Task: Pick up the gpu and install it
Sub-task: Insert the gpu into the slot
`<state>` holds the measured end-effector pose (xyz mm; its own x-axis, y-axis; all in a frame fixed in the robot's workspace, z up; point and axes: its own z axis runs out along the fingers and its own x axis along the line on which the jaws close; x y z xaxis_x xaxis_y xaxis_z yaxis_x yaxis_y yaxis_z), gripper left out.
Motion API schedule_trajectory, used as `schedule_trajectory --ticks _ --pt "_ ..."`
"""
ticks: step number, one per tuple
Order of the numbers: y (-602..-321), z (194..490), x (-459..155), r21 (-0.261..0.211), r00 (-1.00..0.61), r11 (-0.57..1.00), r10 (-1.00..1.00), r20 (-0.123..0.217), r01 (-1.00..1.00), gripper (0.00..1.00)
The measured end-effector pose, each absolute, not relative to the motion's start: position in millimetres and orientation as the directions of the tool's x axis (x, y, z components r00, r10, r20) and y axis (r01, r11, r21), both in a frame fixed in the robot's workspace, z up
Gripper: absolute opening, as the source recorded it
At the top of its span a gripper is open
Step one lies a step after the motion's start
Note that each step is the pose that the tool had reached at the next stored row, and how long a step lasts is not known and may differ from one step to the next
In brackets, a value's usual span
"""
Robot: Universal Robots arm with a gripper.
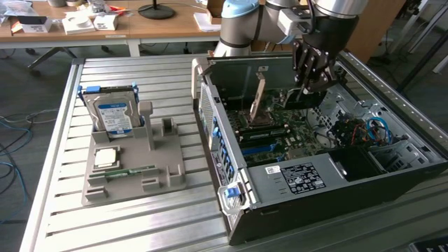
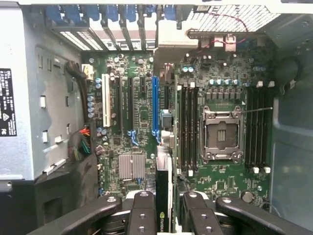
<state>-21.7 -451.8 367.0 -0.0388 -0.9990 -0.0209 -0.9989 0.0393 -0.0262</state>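
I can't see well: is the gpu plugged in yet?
Not yet: the gripper holds the gpu above the motherboard, its blue slot bare.

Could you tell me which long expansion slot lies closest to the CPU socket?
The blue slot; the white slot and the black slots between them lie farther from the CPU socket.

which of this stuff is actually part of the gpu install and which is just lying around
Part of the job:
- gpu, clamped in the gripper
- open computer case
- motherboard with its blue slot

Just lying about:
- hard drive, processor chip and memory stick on the grey holder
- clutter on the desks behind
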Motion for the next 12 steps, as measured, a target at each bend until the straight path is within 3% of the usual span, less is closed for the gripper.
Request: schedule_trajectory --ticks 12 --pt "-452.0 354.1 -23.6 -0.026 -0.038 0.039 -0.999 -0.021 -0.999 0.26"
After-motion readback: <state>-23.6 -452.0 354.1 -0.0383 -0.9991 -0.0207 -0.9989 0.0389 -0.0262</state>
